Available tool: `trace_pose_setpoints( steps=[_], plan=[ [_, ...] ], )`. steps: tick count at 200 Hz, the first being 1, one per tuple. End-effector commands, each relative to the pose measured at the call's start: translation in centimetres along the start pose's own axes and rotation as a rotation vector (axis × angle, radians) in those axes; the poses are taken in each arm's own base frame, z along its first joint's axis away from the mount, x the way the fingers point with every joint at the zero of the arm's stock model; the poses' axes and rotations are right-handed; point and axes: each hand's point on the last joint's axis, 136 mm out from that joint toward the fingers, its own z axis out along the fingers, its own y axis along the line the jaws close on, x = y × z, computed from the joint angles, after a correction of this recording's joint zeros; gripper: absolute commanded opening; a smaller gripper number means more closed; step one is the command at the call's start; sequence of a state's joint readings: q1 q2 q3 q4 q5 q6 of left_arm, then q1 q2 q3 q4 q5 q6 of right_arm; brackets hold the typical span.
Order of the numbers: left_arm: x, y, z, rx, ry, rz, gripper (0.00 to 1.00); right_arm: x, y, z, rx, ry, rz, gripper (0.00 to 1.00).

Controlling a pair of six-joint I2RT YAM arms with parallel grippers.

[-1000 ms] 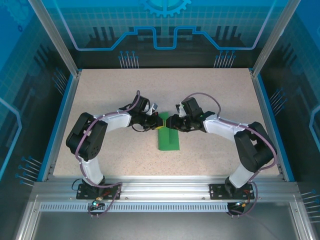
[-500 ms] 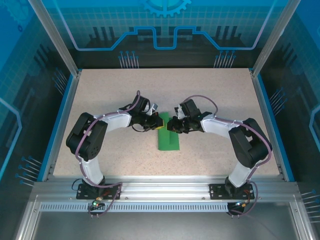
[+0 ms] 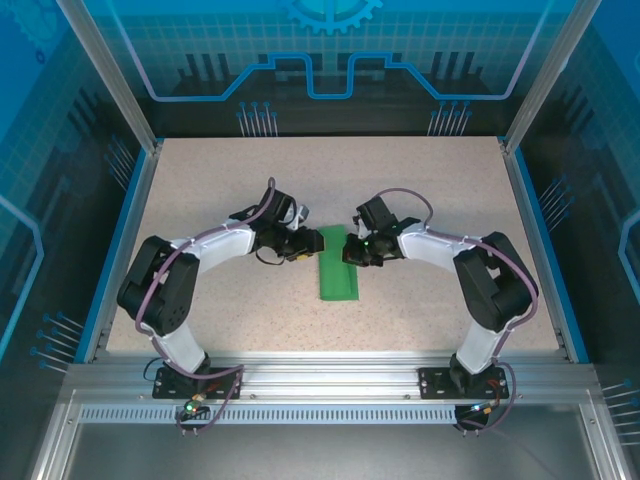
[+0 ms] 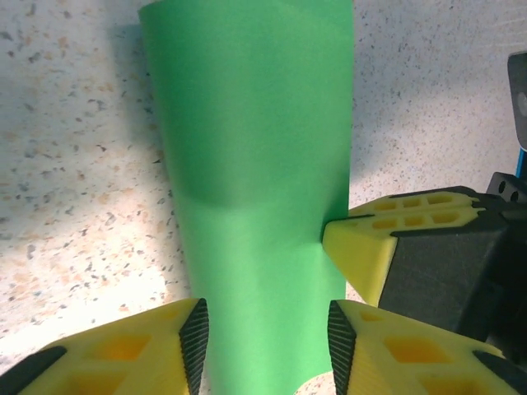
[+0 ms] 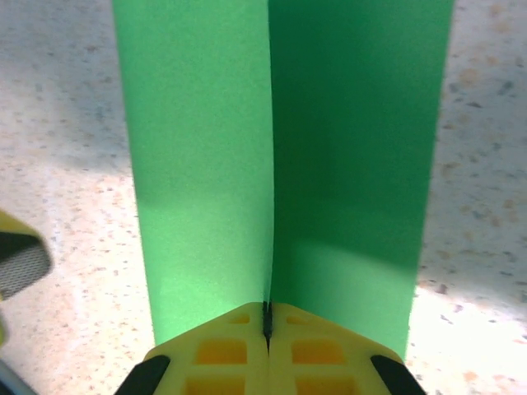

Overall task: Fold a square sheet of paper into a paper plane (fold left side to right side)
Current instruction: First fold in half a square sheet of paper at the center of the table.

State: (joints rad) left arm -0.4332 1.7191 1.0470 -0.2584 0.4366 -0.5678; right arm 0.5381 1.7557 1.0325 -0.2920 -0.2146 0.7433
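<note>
Right gripper (image 5: 266, 327) pads together, clamped on the free edge of the folded-over flap of the square sheet of paper (image 5: 198, 164), likely to sharpen the crease. Left gripper (image 4: 268, 352) jaws apart, straddling the strip's end, probably guarding alignment. Sheet lies folded narrow mid-table (image 3: 420, 190), between both claws

The left arm (image 3: 215, 242) and right arm (image 3: 440, 247) have white shells, black joints; purple cables (image 3: 408, 192); yellow pocketed fingers (image 5: 218, 352).
</note>
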Motion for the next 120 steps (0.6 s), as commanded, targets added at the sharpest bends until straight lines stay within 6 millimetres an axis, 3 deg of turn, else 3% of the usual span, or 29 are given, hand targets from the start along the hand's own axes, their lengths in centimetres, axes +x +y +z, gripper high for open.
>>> trace_pose_setpoints(
  steps=[1, 56, 120],
  plan=[
    [0.5, 0.8, 0.0, -0.057, 0.022, 0.004, 0.48, 0.1, -1.8, 0.1, 0.09, 0.016, 0.005, 0.03],
    [0.7, 0.5, 2.2, -0.067, 0.07, -0.001, 0.56, 0.2, -2.5, 0.3, 0.124, 0.013, 0.001, 0.04],
    [1.1, 0.9, 4.0, -0.109, 0.106, -0.011, 0.54, 0.4, -2.8, 0.7, 0.132, 0.023, -0.001, 0.05]
  ],
)
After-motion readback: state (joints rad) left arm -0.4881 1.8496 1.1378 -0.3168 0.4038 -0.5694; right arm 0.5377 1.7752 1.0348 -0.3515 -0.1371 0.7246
